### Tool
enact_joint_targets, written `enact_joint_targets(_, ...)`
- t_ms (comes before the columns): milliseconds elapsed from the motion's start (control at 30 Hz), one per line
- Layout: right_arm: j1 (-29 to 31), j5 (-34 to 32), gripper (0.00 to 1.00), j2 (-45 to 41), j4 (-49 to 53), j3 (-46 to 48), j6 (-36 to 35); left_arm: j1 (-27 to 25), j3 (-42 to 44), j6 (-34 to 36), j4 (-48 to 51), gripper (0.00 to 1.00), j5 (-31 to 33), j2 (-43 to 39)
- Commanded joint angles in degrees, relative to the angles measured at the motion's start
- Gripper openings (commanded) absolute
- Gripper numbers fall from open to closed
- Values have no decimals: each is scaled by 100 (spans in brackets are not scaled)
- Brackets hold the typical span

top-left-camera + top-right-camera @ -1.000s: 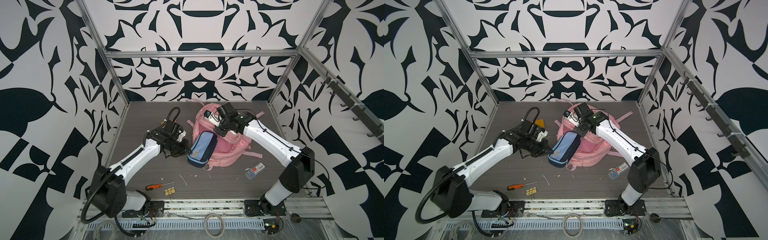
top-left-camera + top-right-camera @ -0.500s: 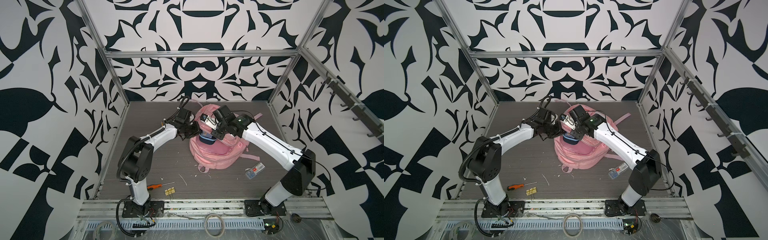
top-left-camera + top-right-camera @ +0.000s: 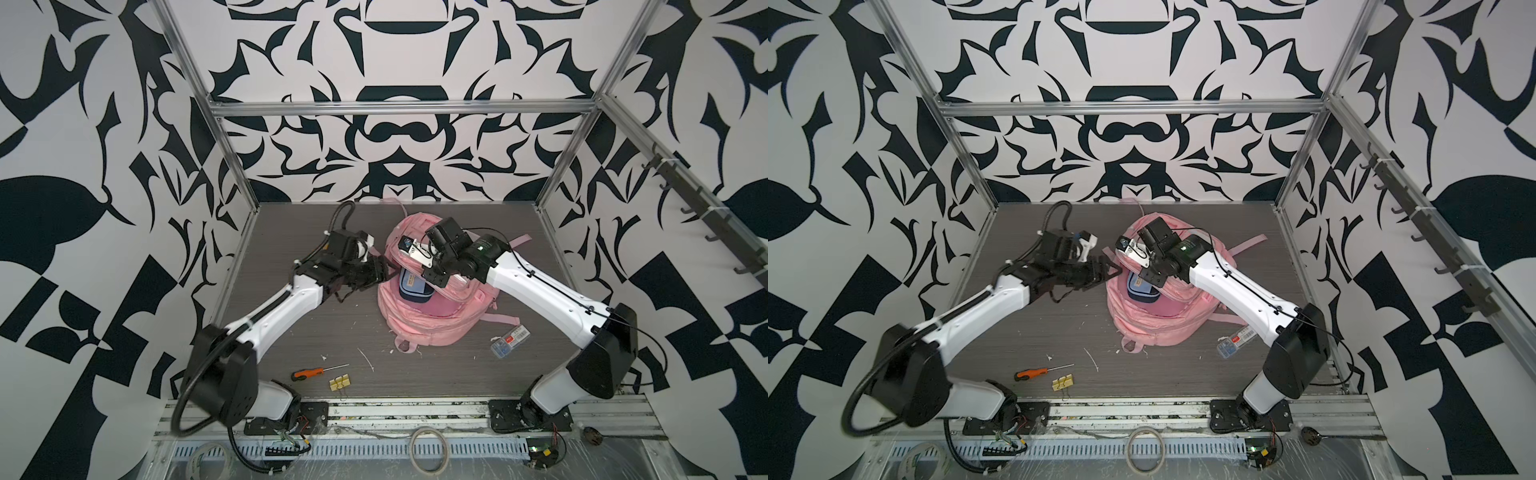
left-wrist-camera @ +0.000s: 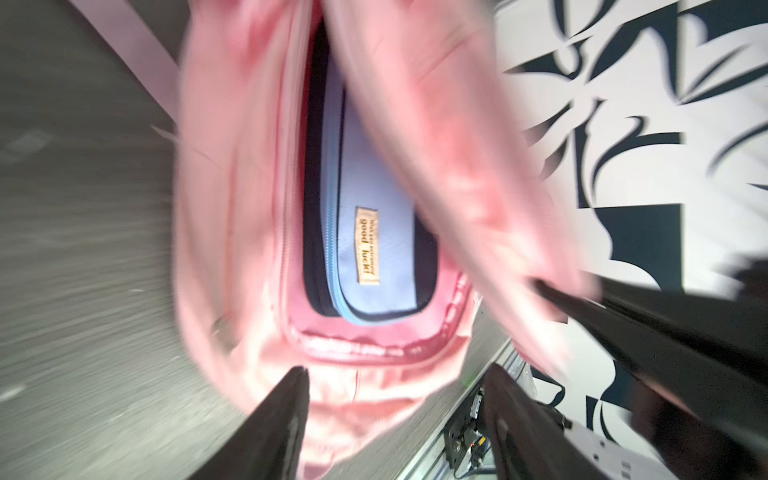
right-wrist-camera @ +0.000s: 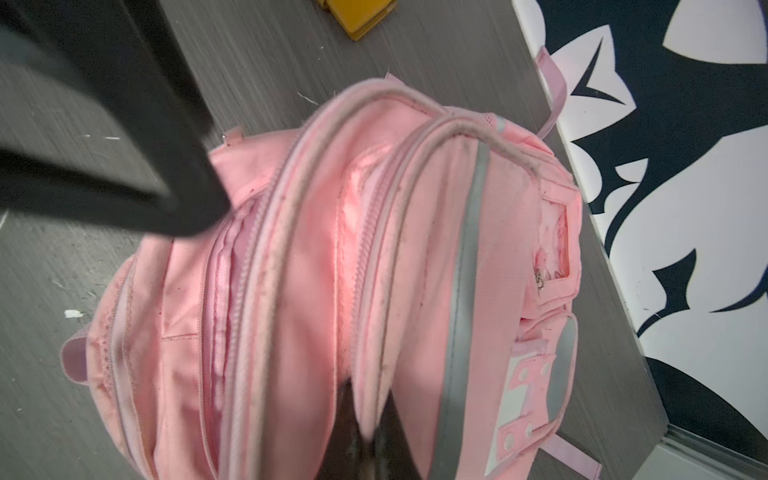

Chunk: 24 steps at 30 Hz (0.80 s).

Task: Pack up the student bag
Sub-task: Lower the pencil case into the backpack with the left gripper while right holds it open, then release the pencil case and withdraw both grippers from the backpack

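The student bag [image 3: 436, 324] lies on the worktop [image 3: 415, 374], a little right of the middle in both top views. Its main pocket is open toward about 7 o'clock. The left tool [image 3: 379, 271] hovers just beside this mouth, so the bag is at about 4 o'clock from it. Its jaws stand apart and hold nothing. The right tool [image 3: 432, 277] is over the 12 o'clock part of the bag, closed on a fold of the pink upper flap and holding it up. A blue pencil case [image 4: 374, 249] lies inside the pocket.

One second ago the left tool was closed on the pencil case, outside the bag at its 9 o'clock side. Now the case is in the bag, and the tool has let go and drawn back. The right tool has the same grip on the flap.
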<state>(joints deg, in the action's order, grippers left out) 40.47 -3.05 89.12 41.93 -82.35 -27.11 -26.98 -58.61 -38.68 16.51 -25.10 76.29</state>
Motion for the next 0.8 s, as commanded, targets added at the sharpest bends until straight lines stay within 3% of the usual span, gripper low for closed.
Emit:
enact_joint_targets(0, 49, 670, 0, -531, -557, 195, -246, 490, -136, 1099, 890, 69, -292, -456)
enact_joint_targets(67, 46, 1033, 0, -668, -615, 475, -373, 814, -440, 1527, 1188, 70, -624, -372)
enact_joint_targets(200, 6, 1220, 0, -712, -595, 900, -488, 1159, -1404, 2136, 1779, 71, -1347, 725)
enact_joint_targets(267, -38, 1325, 0, -750, -655, 1028, -437, 1169, -1786, 2384, 1962, 71, -1393, 1225)
enact_joint_targets(567, -65, 1456, 0, -560, -759, 1324, -195, 1169, -2418, 2369, 1390, 68, -1637, 2450)
enact_joint_targets(667, -65, 1601, 13, -497, -609, 1203, 22, 1169, -2813, 2404, 1415, 68, -1626, 2847)
enact_joint_targets(767, -102, 1559, 35, -695, -619, 1105, 527, 1169, -3328, 2451, 1594, 81, -1417, 3295)
